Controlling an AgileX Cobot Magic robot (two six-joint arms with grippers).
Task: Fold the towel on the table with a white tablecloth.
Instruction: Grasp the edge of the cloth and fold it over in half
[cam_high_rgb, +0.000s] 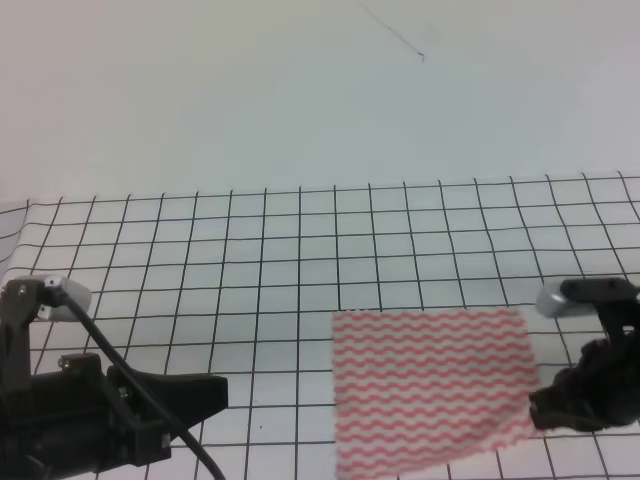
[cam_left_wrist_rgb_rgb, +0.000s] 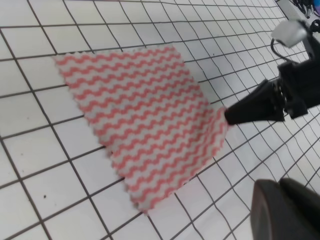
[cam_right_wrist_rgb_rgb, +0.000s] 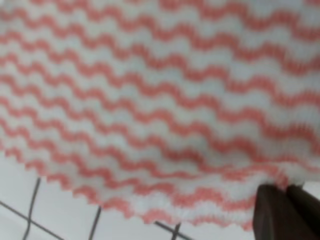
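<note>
On the gridded bench (cam_high_rgb: 300, 250), the right end effector (cam_high_rgb: 535, 408) pinched the towel's (cam_high_rgb: 430, 390) right edge; the left end effector's (cam_high_rgb: 215, 392) opening could not be told.

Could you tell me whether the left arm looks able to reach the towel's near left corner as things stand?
Probably yes. The left gripper sits beside the towel, with only bare tablecloth between them. The right gripper is at the opposite edge, so it should not interfere.

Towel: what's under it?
Only the gridded tablecloth shows around the towel. Anything beneath is covered. The right claw pinches its edge.
</note>
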